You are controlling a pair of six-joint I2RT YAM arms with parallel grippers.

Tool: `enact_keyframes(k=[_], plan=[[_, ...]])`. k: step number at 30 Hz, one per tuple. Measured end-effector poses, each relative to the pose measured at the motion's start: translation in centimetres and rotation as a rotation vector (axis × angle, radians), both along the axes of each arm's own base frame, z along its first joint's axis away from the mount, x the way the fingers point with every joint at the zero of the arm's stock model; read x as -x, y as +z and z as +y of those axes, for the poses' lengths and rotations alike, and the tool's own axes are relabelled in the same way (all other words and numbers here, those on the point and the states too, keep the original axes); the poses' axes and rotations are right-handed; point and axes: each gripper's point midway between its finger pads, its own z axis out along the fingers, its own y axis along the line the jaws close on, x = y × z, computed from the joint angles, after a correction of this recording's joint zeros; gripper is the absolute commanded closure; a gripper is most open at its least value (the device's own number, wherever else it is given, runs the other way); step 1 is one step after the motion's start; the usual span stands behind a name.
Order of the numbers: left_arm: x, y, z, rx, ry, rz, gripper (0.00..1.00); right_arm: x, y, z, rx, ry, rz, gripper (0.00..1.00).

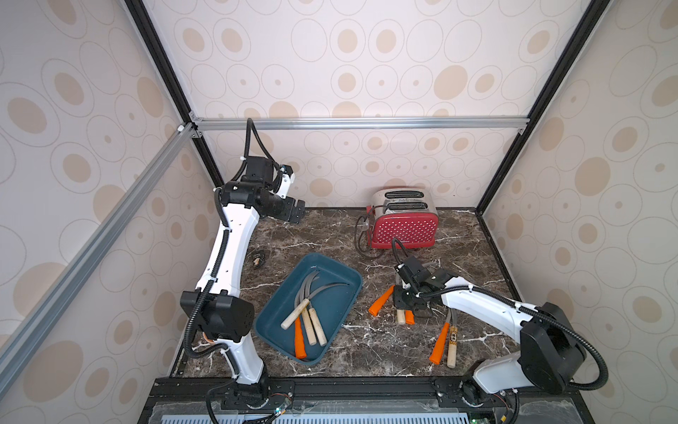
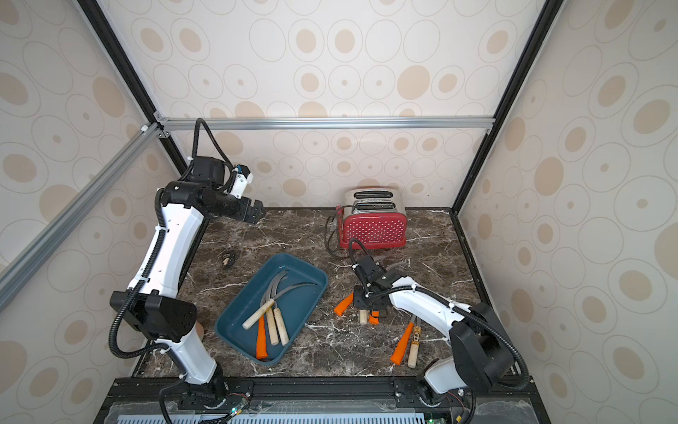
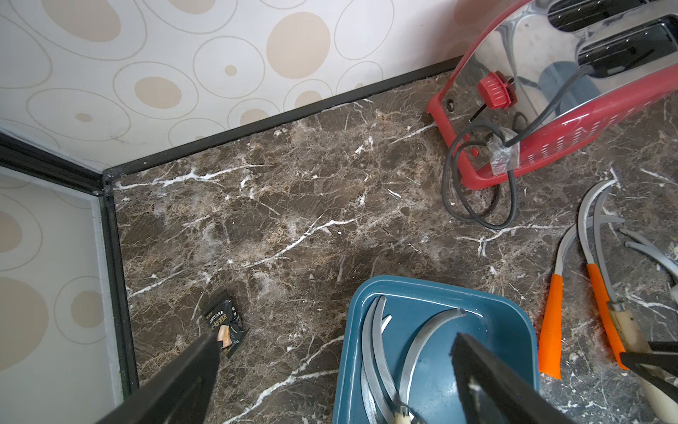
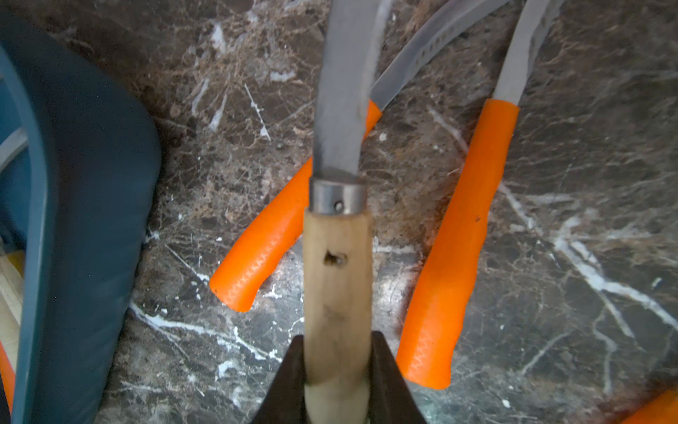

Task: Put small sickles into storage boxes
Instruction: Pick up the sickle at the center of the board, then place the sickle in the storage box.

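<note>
**A:** Closest to the lens, lower centre of the right wrist view: a wood-handled sickle (image 4: 335,264), its handle pinched between the right gripper's (image 4: 337,345) fingers.

**B:** Is it lifted clear?

**A:** I cannot tell. It crosses over an orange-handled sickle (image 4: 264,253), and another orange handle (image 4: 462,238) lies just beside it, right of centre.

**B:** How far along is the job?

**A:** In both top views the teal tray (image 1: 332,312), mid-frame, holds 4 sickles: 3 wooden and 1 orange. I count 5 outside it, right of centre. That includes the gripped one and a loose pair (image 1: 445,345) at lower right. So I'd judge it a little under halfway.

**B:** And the other arm?

**A:** The left gripper (image 1: 295,213) hangs raised at upper left, jaws spread wide, holding nothing.

**B:** Is anything in the way?

**A:** The blades crossing near the gripped sickle could snag, and the tray's rim must be cleared. The red toaster (image 1: 403,224) and its cord sit above centre, well apart. A small black packet (image 1: 258,258) lies left of the tray. I judge neither blocks the path.
</note>
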Motion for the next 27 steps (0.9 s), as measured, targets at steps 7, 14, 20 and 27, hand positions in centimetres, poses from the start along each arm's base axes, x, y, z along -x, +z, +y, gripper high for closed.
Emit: enact_keyframes(k=[7, 14, 20, 27], plan=[[-0.1, 0.1, 0.2, -0.007, 0.010, -0.004, 0.01, 2.2, 2.2, 2.5, -0.023, 0.107, -0.017, 0.96], [-0.3, 0.4, 0.2, 0.006, 0.030, -0.012, 0.01, 3.7, 6.6, 7.7, -0.090, 0.248, -0.080, 0.96], [-0.7, 0.7, 0.7, -0.006, 0.061, -0.031, 0.01, 4.3, 8.6, 12.1, -0.145, 0.322, -0.088, 0.96], [-0.4, 1.6, 1.9, -0.029, 0.122, -0.091, 0.01, 4.7, 7.6, 17.0, -0.166, 0.381, -0.025, 0.95]])
